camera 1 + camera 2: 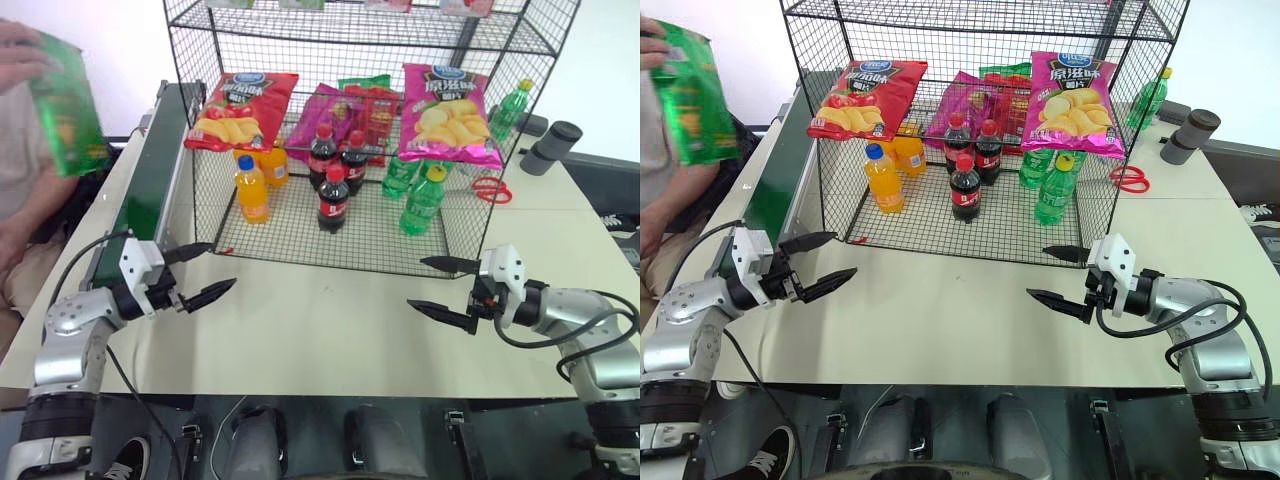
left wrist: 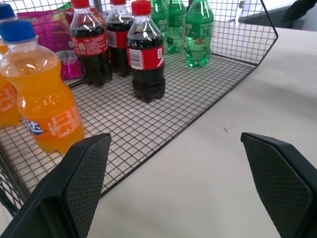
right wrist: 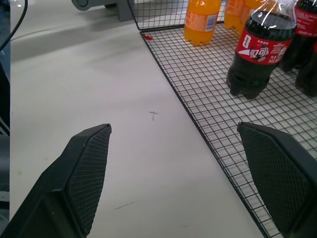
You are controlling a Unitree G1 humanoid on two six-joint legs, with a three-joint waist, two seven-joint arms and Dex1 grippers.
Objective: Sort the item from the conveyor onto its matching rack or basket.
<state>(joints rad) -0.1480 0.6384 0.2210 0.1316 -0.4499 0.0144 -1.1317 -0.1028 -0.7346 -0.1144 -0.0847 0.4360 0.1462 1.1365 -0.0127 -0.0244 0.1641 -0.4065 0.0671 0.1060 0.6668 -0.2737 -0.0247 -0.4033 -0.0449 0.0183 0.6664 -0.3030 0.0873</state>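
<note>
A person's hand [image 1: 18, 55] holds the shiny green crisp bag, the item [image 1: 68, 105], in the air at the far left, beside the conveyor [image 1: 160, 170]. The conveyor's dark green belt runs along the left side of the black wire rack [image 1: 300, 250]. My left gripper [image 1: 222, 265] hovers open over the table by the rack's front left corner, with nothing between its fingers [image 2: 84, 173]. My right gripper [image 1: 416, 283] hovers open near the rack's front right, also with nothing in it.
Inside the rack hang a red crisp bag [image 1: 243, 110] and a magenta crisp bag [image 1: 450, 115]; orange [image 1: 251, 188], cola [image 1: 333, 195] and green [image 1: 422, 200] bottles stand on its floor. Red scissors [image 1: 492, 188] and grey cylinders [image 1: 550, 145] lie at the right.
</note>
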